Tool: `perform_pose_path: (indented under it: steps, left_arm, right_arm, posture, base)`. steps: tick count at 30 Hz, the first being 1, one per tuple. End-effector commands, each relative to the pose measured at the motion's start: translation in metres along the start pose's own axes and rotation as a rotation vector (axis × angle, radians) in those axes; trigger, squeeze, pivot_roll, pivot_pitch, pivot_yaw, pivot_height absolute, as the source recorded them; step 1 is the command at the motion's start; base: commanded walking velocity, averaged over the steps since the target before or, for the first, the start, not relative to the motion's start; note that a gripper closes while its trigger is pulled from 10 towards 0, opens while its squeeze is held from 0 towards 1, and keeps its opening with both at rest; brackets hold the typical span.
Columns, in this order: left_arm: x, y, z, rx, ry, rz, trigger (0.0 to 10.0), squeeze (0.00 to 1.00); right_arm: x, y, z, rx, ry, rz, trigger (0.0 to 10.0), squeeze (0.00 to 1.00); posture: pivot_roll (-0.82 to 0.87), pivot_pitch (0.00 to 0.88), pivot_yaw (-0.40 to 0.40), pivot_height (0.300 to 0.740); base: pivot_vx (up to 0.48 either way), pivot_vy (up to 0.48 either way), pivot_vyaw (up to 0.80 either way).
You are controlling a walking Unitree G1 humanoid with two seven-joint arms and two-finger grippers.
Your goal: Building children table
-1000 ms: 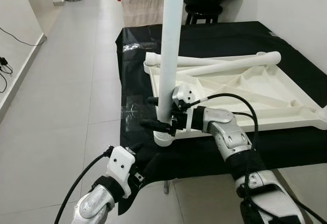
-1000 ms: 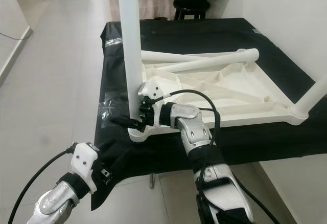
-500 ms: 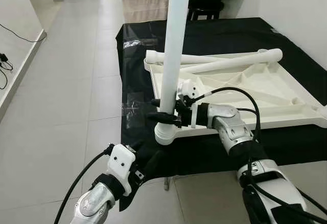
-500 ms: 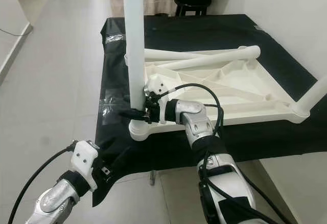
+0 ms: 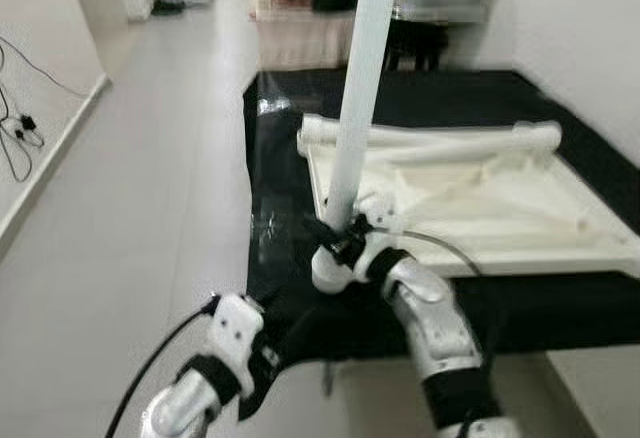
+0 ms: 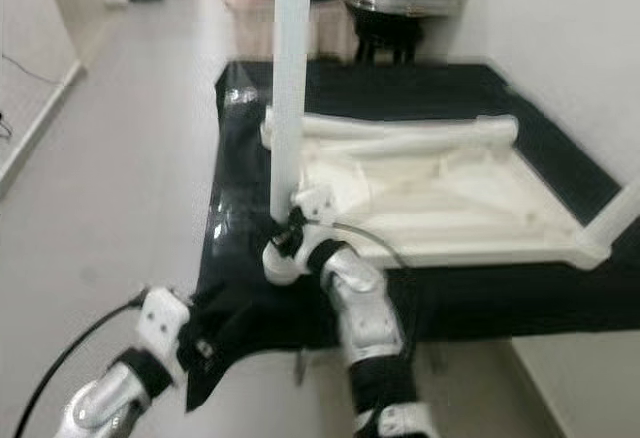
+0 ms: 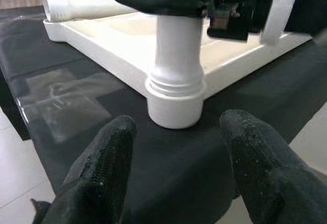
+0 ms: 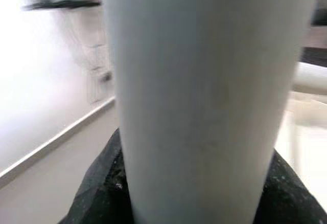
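At frame centre, the right claw [image 5: 338, 241] clenches the upright white plastic table leg [image 5: 358, 98] above its corner socket. The left claw [image 7: 176, 170] hangs released at lower left by the black-draped tabletop [image 5: 560, 298].

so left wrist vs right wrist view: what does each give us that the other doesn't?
Left wrist view alone: the corner socket that the upright leg sits in, the upturned tabletop on the black cloth, a loose leg lying across the tray, and the left claw open, just short of the socket.

Right wrist view alone: wall and floor behind, and the right claw shut around the leg.

Shared: the upright white leg.
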State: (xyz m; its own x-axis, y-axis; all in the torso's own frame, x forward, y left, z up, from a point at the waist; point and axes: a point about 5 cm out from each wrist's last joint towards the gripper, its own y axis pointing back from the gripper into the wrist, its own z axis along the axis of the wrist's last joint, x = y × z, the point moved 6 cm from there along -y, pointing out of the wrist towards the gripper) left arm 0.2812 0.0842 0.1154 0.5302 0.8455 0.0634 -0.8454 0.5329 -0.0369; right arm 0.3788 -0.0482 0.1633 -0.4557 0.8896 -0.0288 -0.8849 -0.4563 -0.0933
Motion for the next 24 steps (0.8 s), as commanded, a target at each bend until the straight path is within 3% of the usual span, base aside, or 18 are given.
perform_pose_path:
  steps: [1, 6, 7, 9, 10, 11, 12, 15, 16, 17, 18, 19, 20, 22, 23, 24]
  left_arm:
    - [0.0, 0.0, -0.002, 0.005, -0.007, -0.006, 10.0, 0.0]
    - [0.001, -0.001, -0.002, 0.005, -0.008, -0.008, 10.0, 0.0]
    - [0.003, -0.001, -0.002, 0.003, -0.011, 0.005, 10.0, 0.0]
    - [0.003, -0.001, -0.002, 0.003, -0.011, 0.005, 10.0, 0.0]
    - [0.003, -0.001, -0.002, 0.002, -0.012, 0.011, 10.0, 0.0]
    - [0.003, -0.001, -0.002, 0.002, -0.012, 0.011, 10.0, 0.0]
    - [0.004, -0.002, -0.002, 0.002, -0.013, 0.013, 10.0, 0.0]
    - [0.004, -0.002, -0.002, 0.002, -0.013, 0.013, 10.0, 0.0]
    - [0.003, -0.003, -0.002, 0.001, -0.013, 0.01, 10.0, 0.0]
    - [0.003, -0.003, -0.002, 0.001, -0.013, 0.01, 10.0, 0.0]
    - [0.003, -0.004, -0.002, 0.0, -0.012, 0.009, 10.0, 0.0]
    - [0.003, -0.004, -0.002, 0.0, -0.012, 0.009, 10.0, 0.0]
    - [0.002, -0.004, -0.002, -0.001, -0.012, 0.01, 10.0, 0.0]
    - [0.002, -0.004, -0.002, -0.001, -0.012, 0.01, 10.0, 0.0]
    - [0.002, -0.004, -0.002, -0.001, -0.012, 0.011, 10.0, 0.0]
    - [0.002, -0.004, -0.002, -0.001, -0.012, 0.011, 10.0, 0.0]
  right_arm:
    - [-0.008, 0.004, -0.033, 0.122, -0.001, -0.074, 0.0, 0.0]
    - [-0.008, 0.0, -0.031, 0.116, -0.002, -0.066, 0.0, 0.0]
    - [-0.009, -0.005, -0.029, 0.115, -0.01, -0.058, 10.0, 0.0]
    - [-0.009, -0.005, -0.029, 0.115, -0.01, -0.058, 10.0, 0.0]
    - [-0.007, -0.007, -0.025, 0.108, -0.014, -0.033, 10.0, 0.31]
    - [-0.007, -0.007, -0.025, 0.108, -0.014, -0.033, 10.0, 0.31]
    - [-0.004, -0.011, -0.019, 0.091, -0.036, 0.013, 10.0, 1.0]
    - [-0.004, -0.011, -0.019, 0.091, -0.036, 0.013, 10.0, 1.0]
    - [0.005, -0.019, 0.012, 0.006, -0.081, 0.241, 10.0, 1.0]
    - [0.005, -0.019, 0.012, 0.006, -0.081, 0.241, 10.0, 1.0]
    - [0.009, -0.018, 0.025, -0.022, -0.079, 0.36, 10.0, 1.0]
    - [0.009, -0.018, 0.025, -0.022, -0.079, 0.36, 10.0, 1.0]
    - [0.015, -0.014, 0.033, -0.031, -0.037, 0.503, 10.0, 0.0]
    - [0.015, -0.014, 0.033, -0.031, -0.037, 0.503, 10.0, 0.0]
    - [0.02, -0.009, 0.035, -0.018, 0.017, 0.624, 10.0, 0.0]
    - [0.02, -0.009, 0.035, -0.018, 0.017, 0.624, 10.0, 0.0]
  posture:
    - [-0.02, 0.102, -0.04, 0.74]
    - [-0.02, 0.103, -0.04, 0.74]
    - [-0.01, 0.103, -0.042, 0.74]
    - [-0.01, 0.103, -0.042, 0.74]
    - [-0.01, 0.101, -0.044, 0.74]
    - [-0.01, 0.101, -0.044, 0.74]
    - [-0.01, 0.101, -0.044, 0.74]
    - [-0.01, 0.101, -0.044, 0.74]
    - [-0.01, 0.097, -0.049, 0.74]
    - [-0.01, 0.097, -0.049, 0.74]
    - [-0.01, 0.096, -0.049, 0.74]
    - [-0.01, 0.096, -0.049, 0.74]
    - [-0.01, 0.096, -0.051, 0.74]
    - [-0.01, 0.096, -0.051, 0.74]
    - [-0.01, 0.096, -0.052, 0.74]
    - [-0.01, 0.096, -0.052, 0.74]
  base:
    - [0.0, 0.0, 0.0]
    - [0.0, 0.0, 0.0]
    - [0.0, 0.0, 0.0]
    - [0.0, 0.0, 0.0]
    - [0.0, 0.0, 0.0]
    - [0.0, 0.0, 0.0]
    - [0.0, 0.0, 0.0]
    - [0.0, 0.0, 0.0]
    - [0.0, 0.0, 0.0]
    - [0.0, 0.0, 0.0]
    - [0.0, 0.0, 0.0]
    - [0.0, 0.0, 0.0]
    - [0.0, 0.0, 0.0]
    - [0.0, 0.0, 0.0]
    - [0.0, 0.0, 0.0]
    - [0.0, 0.0, 0.0]
